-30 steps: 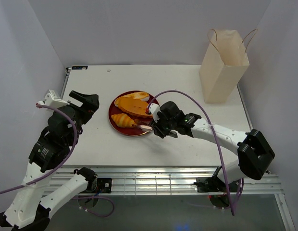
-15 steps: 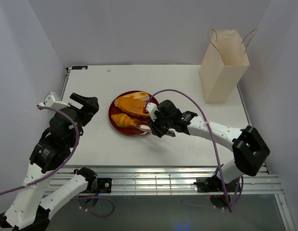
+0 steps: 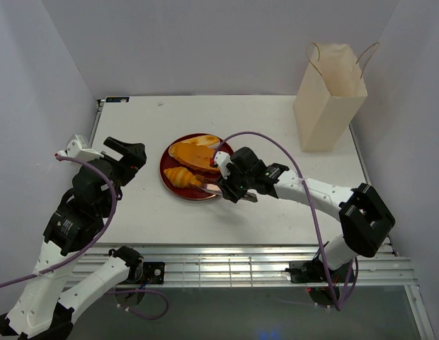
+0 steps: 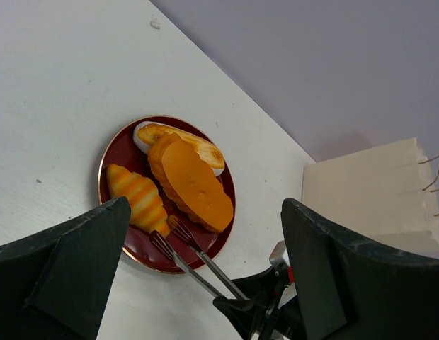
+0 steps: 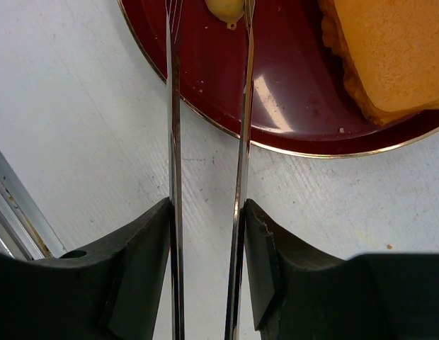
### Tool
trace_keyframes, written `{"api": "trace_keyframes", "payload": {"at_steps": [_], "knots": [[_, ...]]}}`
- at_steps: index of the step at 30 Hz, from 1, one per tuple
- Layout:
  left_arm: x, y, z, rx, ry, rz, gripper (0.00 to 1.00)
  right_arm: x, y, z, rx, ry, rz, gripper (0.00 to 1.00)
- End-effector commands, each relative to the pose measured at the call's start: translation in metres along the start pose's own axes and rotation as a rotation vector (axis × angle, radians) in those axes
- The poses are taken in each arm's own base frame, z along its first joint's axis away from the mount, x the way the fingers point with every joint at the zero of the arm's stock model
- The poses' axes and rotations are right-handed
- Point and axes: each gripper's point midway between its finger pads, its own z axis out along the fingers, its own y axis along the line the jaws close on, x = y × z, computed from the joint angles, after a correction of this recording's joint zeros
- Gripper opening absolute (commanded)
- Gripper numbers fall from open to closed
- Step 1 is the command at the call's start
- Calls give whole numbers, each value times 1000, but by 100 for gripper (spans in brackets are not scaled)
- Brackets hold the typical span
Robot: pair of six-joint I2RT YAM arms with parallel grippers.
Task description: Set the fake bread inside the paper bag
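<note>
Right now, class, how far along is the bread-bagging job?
Nothing looks bagged: croissant, slice and loaf lie on the plate. In hand: the right pincer grips tongs, tips open at the croissant's end. Still to do: carrying each piece to the bag.

White table (image 3: pixel 276 120) boxed in by plain pale lavender walls (image 3: pixel 205 42); aluminium rails (image 3: pixel 226 265) at near edge, floor (image 3: pixel 226 319) below possibly grey, blurred.

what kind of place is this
Likely a robot test booth: plain walls boxing in a white table, a left arm and right arm mounted at its near edge, toy bread on a plate.
</note>
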Motion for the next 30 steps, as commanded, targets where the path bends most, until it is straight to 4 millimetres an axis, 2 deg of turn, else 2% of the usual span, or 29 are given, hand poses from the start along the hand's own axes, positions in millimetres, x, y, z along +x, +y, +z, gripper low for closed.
{"api": "trace_keyframes", "payload": {"at_steps": [1,6,9,13,14,19,25,30], "knots": [[4,-7,1,28,21,8,98,-35,-5,-3,22,-99,-17,49],[4,-8,1,29,21,5,98,-36,-7,1,29,-93,-11,49],[11,-2,4,18,32,22,98,-38,-7,2,25,-108,-6,49],[22,20,17,-15,-8,164,98,-34,-5,11,5,-86,-4,49],[32,27,25,-17,-13,204,98,-34,-5,12,2,-82,-4,49],[45,50,34,-2,-67,343,98,-37,-4,15,-6,-94,-6,49],[49,54,33,43,-83,382,98,-37,-3,16,-14,-89,-7,50],[52,56,34,41,-80,400,98,-41,-3,11,-12,-85,-4,42]]}}
